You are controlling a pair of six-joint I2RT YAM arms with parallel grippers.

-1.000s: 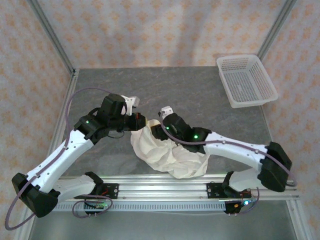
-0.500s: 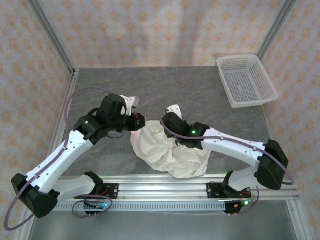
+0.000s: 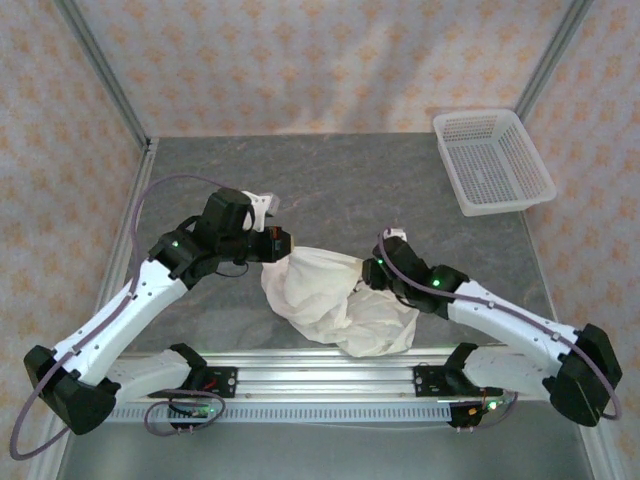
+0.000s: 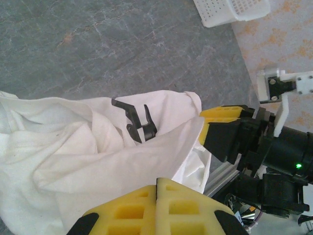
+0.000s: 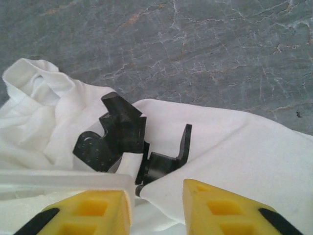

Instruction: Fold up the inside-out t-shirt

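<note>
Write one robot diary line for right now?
left gripper: shut on t-shirt edge | right gripper: closing on t-shirt's right side | t-shirt: bunched, unfolded | basket: far right

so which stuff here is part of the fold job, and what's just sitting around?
In play:
- t-shirt, bunched at the near edge of the table
- left gripper, shut on the t-shirt's left edge
- right gripper, closing on the t-shirt's right side

Lying about:
- white mesh basket, far right corner, apart from both arms
</note>
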